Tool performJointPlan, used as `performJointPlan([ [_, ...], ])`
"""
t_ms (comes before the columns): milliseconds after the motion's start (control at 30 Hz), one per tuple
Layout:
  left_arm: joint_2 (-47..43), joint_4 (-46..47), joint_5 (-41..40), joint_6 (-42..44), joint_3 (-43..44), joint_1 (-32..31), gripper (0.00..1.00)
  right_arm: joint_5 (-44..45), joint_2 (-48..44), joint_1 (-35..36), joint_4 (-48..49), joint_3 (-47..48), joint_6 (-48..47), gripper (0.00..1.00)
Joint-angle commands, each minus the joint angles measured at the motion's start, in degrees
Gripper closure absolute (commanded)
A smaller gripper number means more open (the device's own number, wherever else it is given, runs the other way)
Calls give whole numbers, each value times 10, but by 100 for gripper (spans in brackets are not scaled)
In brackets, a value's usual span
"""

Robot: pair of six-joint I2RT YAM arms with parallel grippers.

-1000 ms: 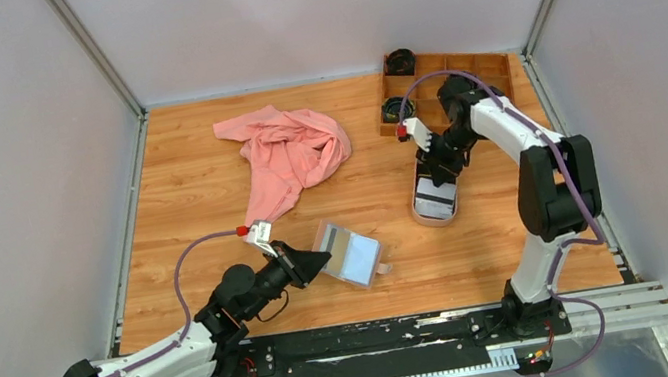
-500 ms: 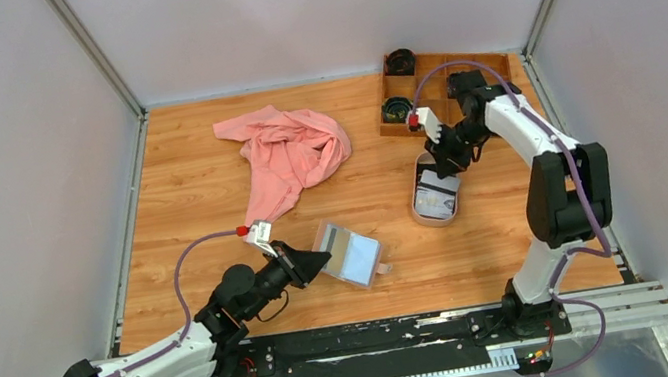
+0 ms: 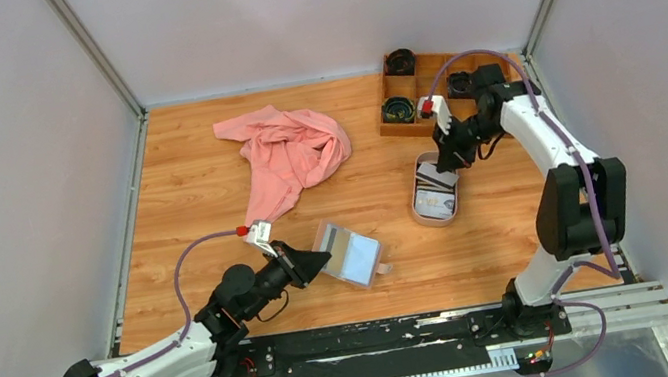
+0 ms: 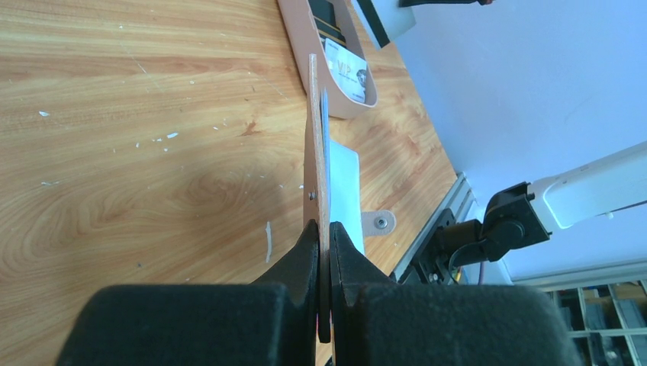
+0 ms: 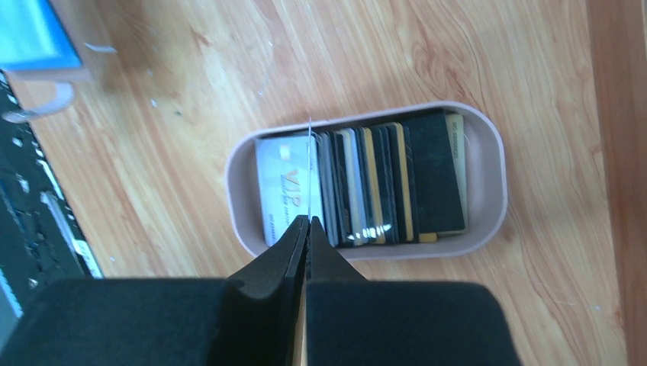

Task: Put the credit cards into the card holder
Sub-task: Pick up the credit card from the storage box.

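the thin plastic credit cards [image 5: 381, 191], black, gold and whitish-grey, sit overlapped in a row inside the oval pinkish-beige tray [image 5: 488, 145], right side of the wooden table [image 3: 192, 211]. i read the tray as a feeder: the cards are fanned so one edge can be pinched off. one thin pale card [image 5: 309, 164] shows edge-on above the whitish vip-marked one. my right gripper [image 5: 307, 223] is closed hard on its lower edge, with nothing but that card between the jaws, and it hangs over the tray's far end.

the flat tan-brown folding card holder [image 3: 352, 253] is in the air over the front centre, well apart from the tray, with its light blue inner pocket [image 3: 361, 258] facing up. my left gripper [image 4: 325, 232] is clamped tight on the holder's tan flap and holds it upright. my guess is that this gapes the pocket and pins the holder against moving. the snap tab [image 4: 379, 222] sticks out from its edge, above the table.

next call: carry the card over and line its edge up with the pocket. it could twist in the pinch.

the crumpled pink cloth [image 3: 289, 150] and the wooden compartment box [image 3: 402, 129] are at the back, not involved.
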Motion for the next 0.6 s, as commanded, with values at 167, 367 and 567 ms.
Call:
performJointPlan([
  [167,10,12,-15,-10,24,-3,100,-154,-80,-11,-16,-37,74,100],
  [367,7,13,-27,-13,21,-3,100,-262,-147,-12,59,-115,142,100],
  [567,4,66,-33,-5,5,-3,100,-352,-201,-12,213,-221,282,100],
])
